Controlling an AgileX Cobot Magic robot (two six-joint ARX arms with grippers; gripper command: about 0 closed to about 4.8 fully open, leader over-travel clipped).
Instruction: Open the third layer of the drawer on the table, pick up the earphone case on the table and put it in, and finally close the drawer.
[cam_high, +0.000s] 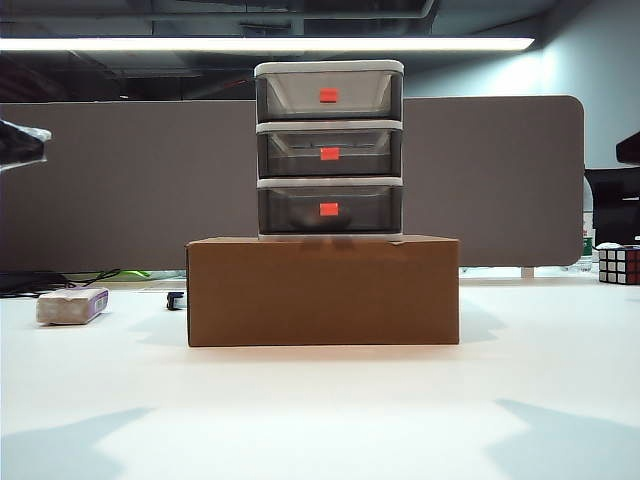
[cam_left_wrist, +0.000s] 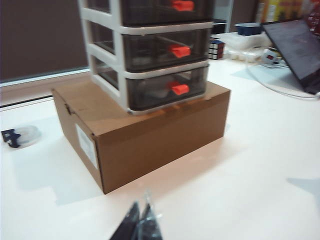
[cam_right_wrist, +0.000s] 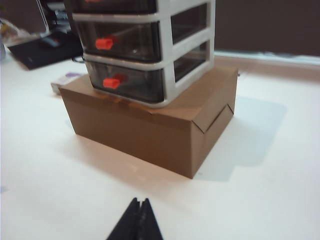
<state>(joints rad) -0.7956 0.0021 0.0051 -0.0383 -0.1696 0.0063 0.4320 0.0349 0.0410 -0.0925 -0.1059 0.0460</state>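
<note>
Both tools, left tool (cam_left_wrist: 141, 220) and right tool (cam_right_wrist: 138, 215), hover pinched narrow, empty, near me. All drawers sit closed; no earphone case on the bench (cam_high: 320, 420). Third layer (cam_high: 329, 208) looks finished.

light src: I see one long ceiling strip lamp (cam_high: 265, 44) in exterior view, blown out to white.
brightness: table (cam_high: 320, 400) bright, slightly washed; bkgd above partition dim.
shadows: soft shadow beside cardboard box (cam_high: 323, 290); two faint grey wedges on the near table edge.
glare: mild sheen on drawer (cam_high: 329, 150) fronts.
blur: left wrist view soft overall, looks like motion smear; right wrist view a bit sharper.
focus: left gripper (cam_left_wrist: 140, 225) and right gripper (cam_right_wrist: 136, 222) tips dark, fuzzy, cut by frame edge.
</note>
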